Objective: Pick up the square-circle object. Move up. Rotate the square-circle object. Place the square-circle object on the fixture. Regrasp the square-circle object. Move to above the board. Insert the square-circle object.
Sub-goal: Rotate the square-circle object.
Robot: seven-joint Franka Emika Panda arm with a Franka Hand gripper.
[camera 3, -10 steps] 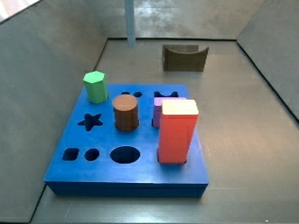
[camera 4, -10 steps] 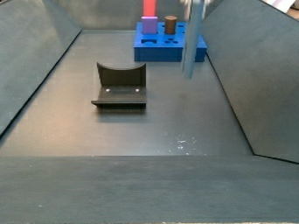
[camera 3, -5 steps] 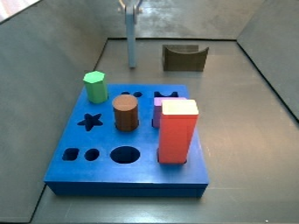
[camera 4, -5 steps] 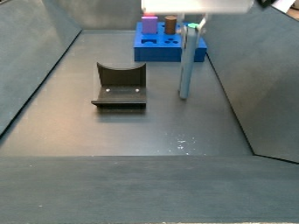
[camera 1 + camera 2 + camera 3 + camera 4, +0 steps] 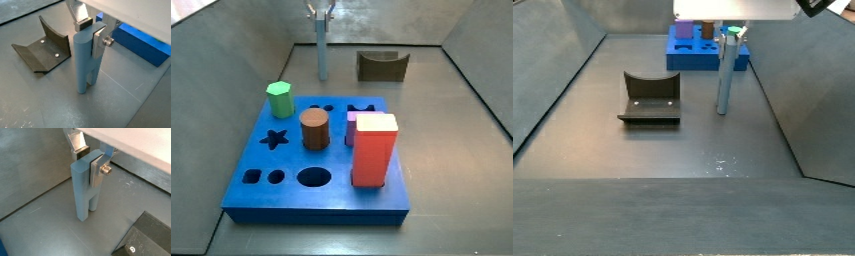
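Note:
The square-circle object [image 5: 83, 65] [image 5: 81, 193] is a slim steel-blue peg standing upright with its foot on the dark floor, seen in both side views [image 5: 321, 55] [image 5: 724, 80]. My gripper [image 5: 91, 33] [image 5: 89, 160] comes down from above and is shut on its top end, one silver finger flat on each side. The gripper also shows in the side views [image 5: 319, 14] [image 5: 727, 30]. The fixture [image 5: 40, 50] [image 5: 381, 65] [image 5: 649, 97], a dark block with a U-shaped notch, stands apart on the floor beside the peg. The blue board [image 5: 291, 185] [image 5: 694, 58] lies further off.
On the board stand a tall red block [image 5: 374, 150], a brown cylinder [image 5: 315, 130], a green hexagonal peg [image 5: 281, 99] and a purple piece [image 5: 352, 125]. Sloping grey walls [image 5: 238, 60] close in the floor on all sides.
A second ago the peg was already held in the gripper, higher up. The gripper came down with it and still grips it. The peg now stands on the floor.

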